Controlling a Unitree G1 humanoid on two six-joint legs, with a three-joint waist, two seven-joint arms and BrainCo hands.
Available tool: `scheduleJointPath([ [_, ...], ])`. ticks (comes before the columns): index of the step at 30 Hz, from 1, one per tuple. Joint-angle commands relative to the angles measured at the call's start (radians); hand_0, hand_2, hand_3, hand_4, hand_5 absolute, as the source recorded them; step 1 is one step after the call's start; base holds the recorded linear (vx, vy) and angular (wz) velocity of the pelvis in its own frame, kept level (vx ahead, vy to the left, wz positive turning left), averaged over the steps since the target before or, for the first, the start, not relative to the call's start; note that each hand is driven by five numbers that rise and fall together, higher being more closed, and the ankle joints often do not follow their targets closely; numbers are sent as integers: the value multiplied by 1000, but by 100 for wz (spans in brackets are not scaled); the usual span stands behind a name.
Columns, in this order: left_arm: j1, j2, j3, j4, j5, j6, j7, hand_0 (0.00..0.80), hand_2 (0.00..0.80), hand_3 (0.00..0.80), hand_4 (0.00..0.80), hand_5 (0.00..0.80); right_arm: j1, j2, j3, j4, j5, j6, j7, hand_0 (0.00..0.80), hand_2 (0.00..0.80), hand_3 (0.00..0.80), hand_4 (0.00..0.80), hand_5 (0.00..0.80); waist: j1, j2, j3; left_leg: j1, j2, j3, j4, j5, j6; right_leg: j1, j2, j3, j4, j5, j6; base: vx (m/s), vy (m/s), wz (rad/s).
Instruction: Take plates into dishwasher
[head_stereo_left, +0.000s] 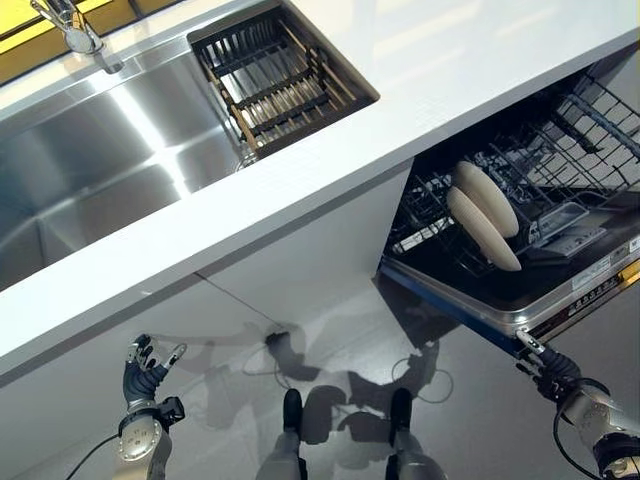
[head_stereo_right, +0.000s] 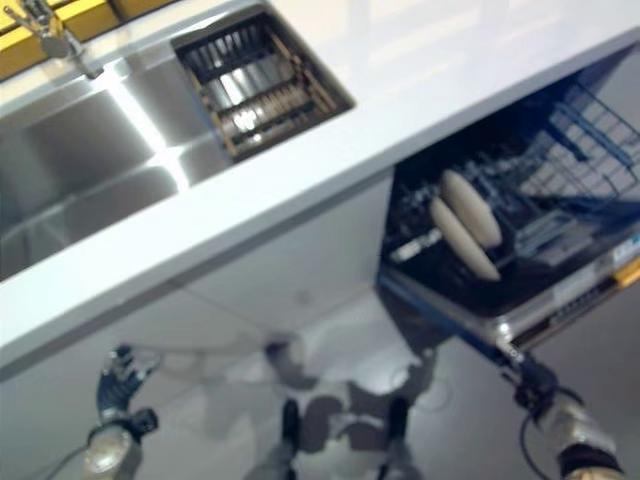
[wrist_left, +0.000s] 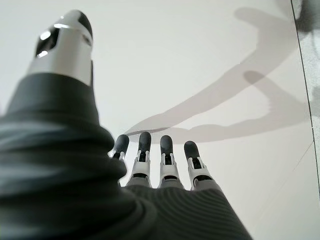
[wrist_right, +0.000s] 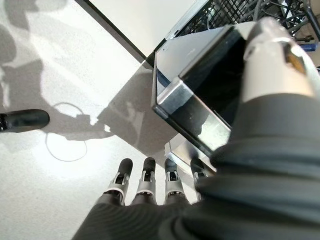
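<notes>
Standing on edge in the dishwasher (head_stereo_left: 600, 290): two cream plates (head_stereo_left: 484, 215), side by side in the lower rack (head_stereo_left: 560, 215), leaning the same way, faces close together, possibly touching at the near end; cannot tell for sure. One dishwasher door, dropped open, its steel front edge jutting out below the white countertop (head_stereo_left: 420, 120).

One steel sink (head_stereo_left: 100, 160) set in the countertop, with one dark wire drying basket (head_stereo_left: 280, 75) in its right end. No plate can be made out in that basket from the head views. One tap (head_stereo_left: 70, 25) at the sink's back edge.

Two hands, both well above the floor, below the counter front.

Left hand (head_stereo_left: 142, 372): well left of the dishwasher, well apart from the plates. Wrist view shows fingers (wrist_left: 166, 155) straight, side by side, thumb raised apart from them. Nothing in it; only the pale cabinet front past the fingertips.

Right hand (head_stereo_left: 545, 370): just under the outer corner of the open door. Wrist view shows fingers (wrist_right: 149, 177) extended in a row, relaxed, pointing at the floor; thumb up beside the door's steel edge (wrist_right: 195, 120), whether touching it cannot be told. Holding nothing.

Plates sit above and inward of the right hand, with the door between them; neither hand touches a plate.
</notes>
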Motion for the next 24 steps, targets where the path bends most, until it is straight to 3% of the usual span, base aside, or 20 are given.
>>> scheduleJointPath([
  [1, -77, 54, -10, -19, 5, -54, -1, 0, 0, 0, 0, 0, -253, -25, 54, -222, 4, -206, 43, 0, 0, 0, 0, 0, 44, -62, -44, 19, -58, 2, -1, -26, 52, 19, -16, 18, 79, -62, -4, 36, 5, -1],
  [10, -53, 45, -12, -22, 14, -52, -21, 0, 0, 0, 0, 0, -335, -61, 65, -253, -12, -261, 39, 0, 0, 0, 0, 0, 59, -57, -84, 36, -62, -7, -2, -31, 52, 46, -19, 15, 69, -65, -6, 11, 2, -1],
  [24, 7, 12, -15, -7, 54, -42, -47, 0, 0, 0, 0, 0, -440, -114, 93, -248, -8, -273, 57, 0, 0, 0, 0, 0, 92, -78, -167, 81, -66, -29, -2, -40, 47, 120, -19, -1, 38, -69, -8, 52, 6, 1],
])
